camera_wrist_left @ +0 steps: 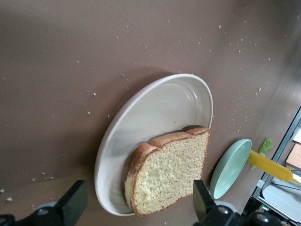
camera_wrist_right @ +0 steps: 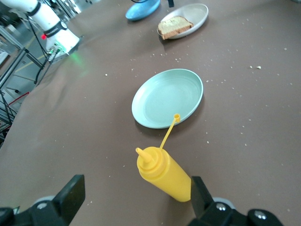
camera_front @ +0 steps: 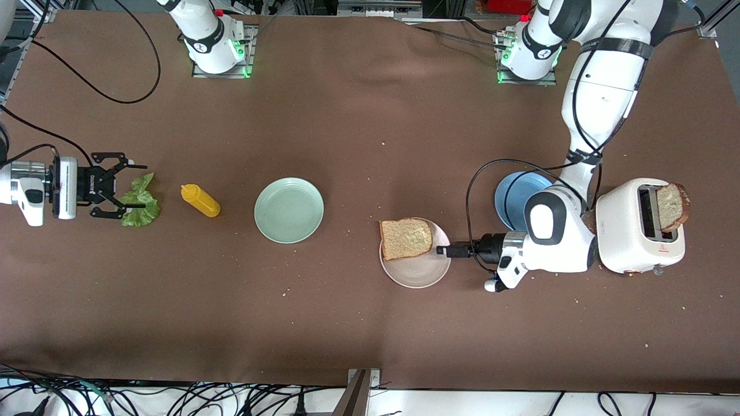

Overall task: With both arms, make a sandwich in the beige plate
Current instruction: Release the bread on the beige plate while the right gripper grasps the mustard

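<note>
With one bread slice (camera_front: 406,238) lying on the beige plate (camera_front: 417,276) near the table's middle and my left gripper (camera_front: 444,251) spread beside it, I'd lower my wide-spread right gripper (camera_front: 128,187) squarely over the lettuce leaf (camera_front: 140,201).

beige plate (camera_front: 417,273) — brown bread (camera_front: 406,238)

We seem to be in a robotics lab. We see a cloth-covered table (camera_front: 358,133) ringed by metal framing (camera_front: 34,11). Loose cables (camera_front: 173,398) trail everywhere.

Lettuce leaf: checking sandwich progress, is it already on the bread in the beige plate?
No, the lettuce leaf lies on the table under the right gripper.
</note>
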Motion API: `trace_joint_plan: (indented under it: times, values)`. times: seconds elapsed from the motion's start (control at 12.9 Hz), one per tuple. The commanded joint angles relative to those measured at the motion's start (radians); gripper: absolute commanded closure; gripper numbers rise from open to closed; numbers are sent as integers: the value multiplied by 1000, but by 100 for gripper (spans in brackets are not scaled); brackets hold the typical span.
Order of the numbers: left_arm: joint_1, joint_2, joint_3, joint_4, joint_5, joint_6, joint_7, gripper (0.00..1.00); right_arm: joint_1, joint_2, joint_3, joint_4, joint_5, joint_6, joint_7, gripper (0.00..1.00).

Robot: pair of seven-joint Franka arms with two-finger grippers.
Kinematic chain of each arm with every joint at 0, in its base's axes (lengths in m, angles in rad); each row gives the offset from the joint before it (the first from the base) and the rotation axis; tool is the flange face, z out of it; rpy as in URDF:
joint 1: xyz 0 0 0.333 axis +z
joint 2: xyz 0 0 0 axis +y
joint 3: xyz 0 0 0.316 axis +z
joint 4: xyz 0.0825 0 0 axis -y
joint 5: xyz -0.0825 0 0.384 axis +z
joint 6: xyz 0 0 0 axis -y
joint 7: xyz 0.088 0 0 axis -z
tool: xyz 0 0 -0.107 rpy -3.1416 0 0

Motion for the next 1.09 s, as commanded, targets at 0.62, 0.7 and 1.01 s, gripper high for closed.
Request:
trace_joint_plan:
  times: [0.62,0.7,1.01]
  values:
    - [219,-287,20,-2,717,-281,-220,1,-68,310,14,7,257,-78,-562,1]
    - [219,-316,23,-2,786,-317,-244,1,-65,321,17,7,271,-80,-574,1]
    - [262,-434,29,3,916,-435,-241,1,-65,359,58,9,309,-94,-593,5]
